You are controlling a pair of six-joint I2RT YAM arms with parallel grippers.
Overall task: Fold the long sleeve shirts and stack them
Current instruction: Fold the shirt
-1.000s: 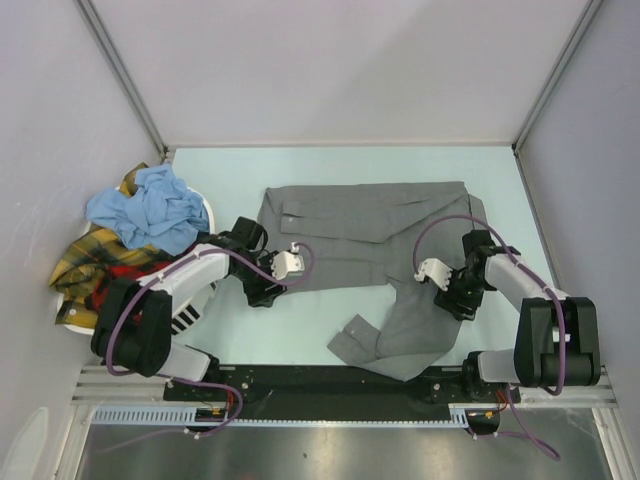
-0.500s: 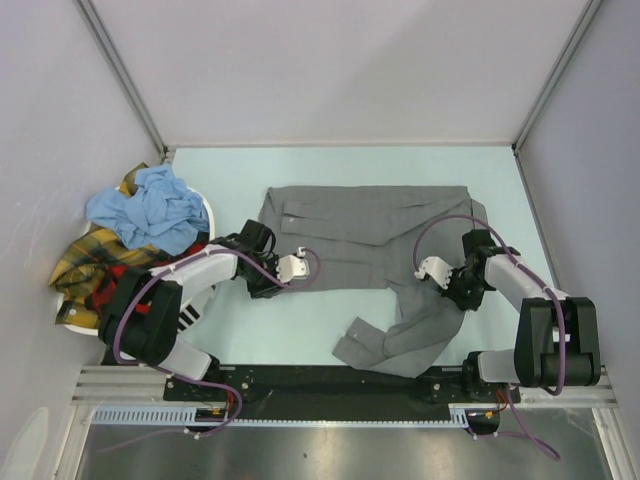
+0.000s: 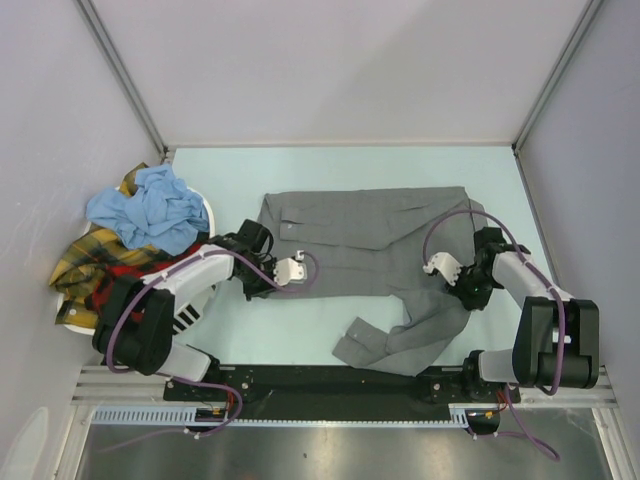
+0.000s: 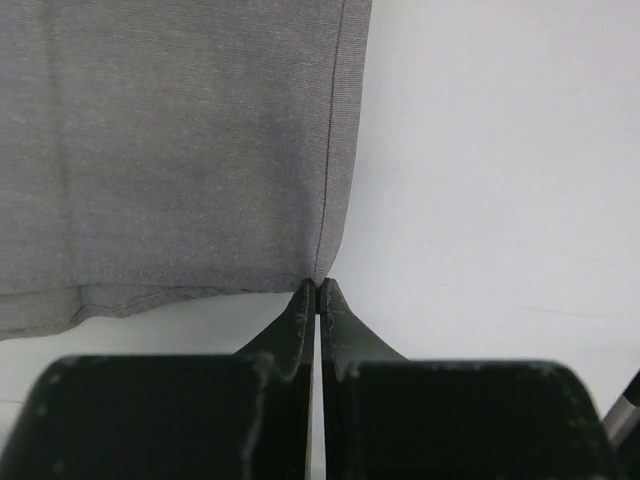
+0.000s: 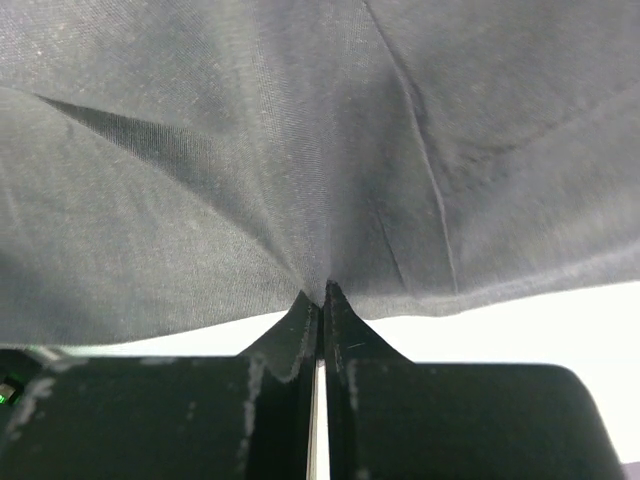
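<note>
A mid-grey long sleeve shirt (image 3: pixel 365 238) lies spread across the middle of the table, with one sleeve (image 3: pixel 395 335) trailing toward the near edge. My left gripper (image 3: pixel 258 285) is shut on the shirt's lower left hem corner (image 4: pixel 318 275). The fingertips pinch the very corner, with table showing on the right. My right gripper (image 3: pixel 472 297) is shut on a bunch of the grey cloth (image 5: pixel 330 180) near the shirt's right side. There the fabric puckers into creases at the tips. Light blue (image 3: pixel 150 208), yellow plaid (image 3: pixel 85 262) and red-and-black plaid (image 3: pixel 128 272) shirts are heaped at the left.
The heap of shirts sits in a white slotted basket (image 3: pixel 192 315) beside the left arm. Grey walls close in the table on the left, far and right sides. The arms' mounting rail (image 3: pixel 330 385) runs along the near edge.
Both grippers have closed from open onto the grey shirt. The right one has shifted slightly right and away, tugging the cloth and sleeve with it. The left one settled on the hem corner.
</note>
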